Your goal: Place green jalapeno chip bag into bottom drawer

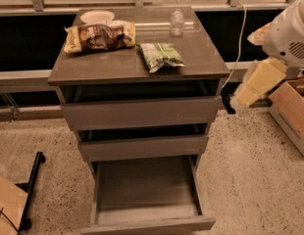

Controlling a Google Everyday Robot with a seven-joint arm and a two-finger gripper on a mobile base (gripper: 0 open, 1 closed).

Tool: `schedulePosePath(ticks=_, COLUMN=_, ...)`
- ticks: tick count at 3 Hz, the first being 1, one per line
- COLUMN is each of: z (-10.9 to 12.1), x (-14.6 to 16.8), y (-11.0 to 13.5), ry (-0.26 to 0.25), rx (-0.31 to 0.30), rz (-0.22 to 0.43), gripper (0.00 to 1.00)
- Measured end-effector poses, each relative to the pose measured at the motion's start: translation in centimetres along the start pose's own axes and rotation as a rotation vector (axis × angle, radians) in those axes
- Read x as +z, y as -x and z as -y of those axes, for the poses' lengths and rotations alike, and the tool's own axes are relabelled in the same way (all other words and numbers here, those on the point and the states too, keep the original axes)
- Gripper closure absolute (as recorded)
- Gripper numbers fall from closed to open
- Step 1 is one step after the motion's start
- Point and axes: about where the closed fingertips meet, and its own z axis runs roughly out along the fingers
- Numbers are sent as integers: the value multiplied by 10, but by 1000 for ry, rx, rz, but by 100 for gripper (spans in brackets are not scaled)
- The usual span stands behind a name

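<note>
The green jalapeno chip bag (161, 56) lies flat on the cabinet top, right of centre. The bottom drawer (147, 199) is pulled out, and nothing shows inside its box. The two shallower drawers above it are slightly ajar. My arm (288, 33) comes in from the right. Its cream lower part slants down-left, and the gripper (236, 102) sits just off the cabinet's right side at top-drawer height. It is below and to the right of the bag and holds nothing that I can see.
A larger brown-and-yellow chip bag (99, 36), a white bowl (96, 17) and a clear bottle (177, 22) stand on the cabinet top. A white cable (239, 48) hangs at the right. A cardboard box (291, 111) sits on the floor at the right. A black stand (32, 180) is at the left.
</note>
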Motion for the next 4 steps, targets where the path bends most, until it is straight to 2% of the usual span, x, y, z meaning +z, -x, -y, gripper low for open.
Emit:
schedulePosePath(ticks=1, z=-1, x=14, y=7, ry=36, rx=19, rz=43, gripper=0)
schedulePosePath(ticks=2, z=-1, x=13, y=7, ry=34, rx=17, rz=41, gripper=0)
schedulePosePath(ticks=3, z=10, x=46, y=26, ry=55, rx=59, rz=104, gripper=0)
schedulePosePath(ticks=4, z=32, x=93, y=53, ry=86, rx=116, rz=194, gripper=0)
